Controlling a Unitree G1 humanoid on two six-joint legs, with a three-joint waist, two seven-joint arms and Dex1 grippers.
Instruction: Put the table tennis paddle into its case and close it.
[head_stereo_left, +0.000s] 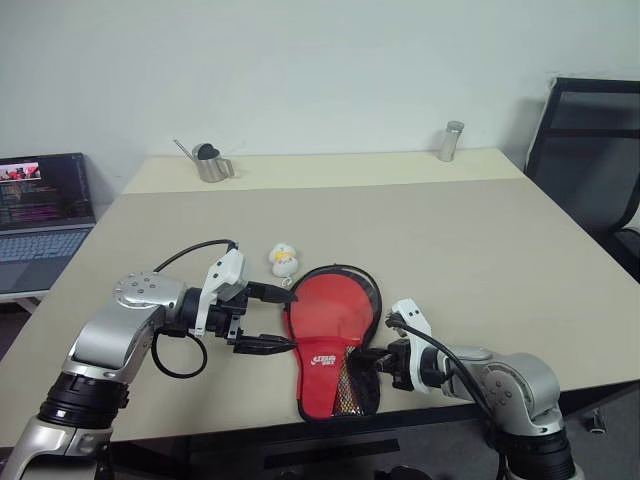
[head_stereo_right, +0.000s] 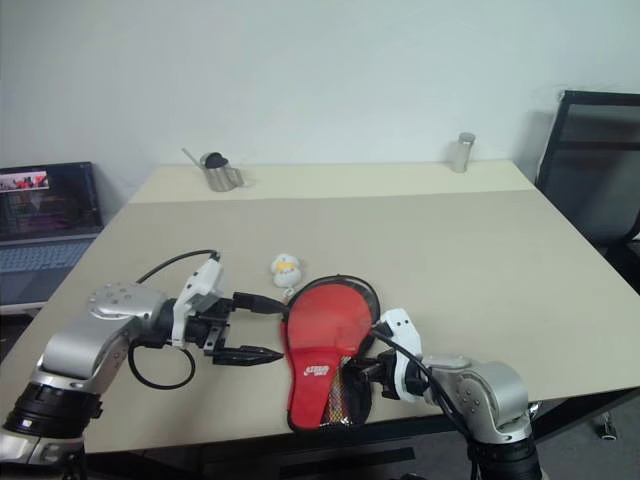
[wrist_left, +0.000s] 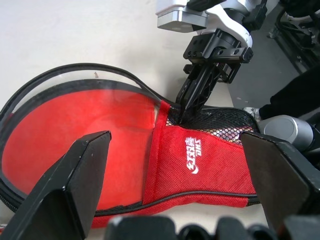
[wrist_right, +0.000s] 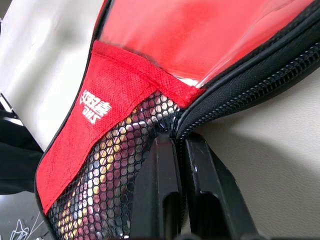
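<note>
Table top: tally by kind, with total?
Paddle case, red with mesh pocket, near edge: 1
Small white and yellow toy, beside the case: 1
Metal watering can, far left: 1
Metal cylinder container, far right: 1
Total: 4
</note>
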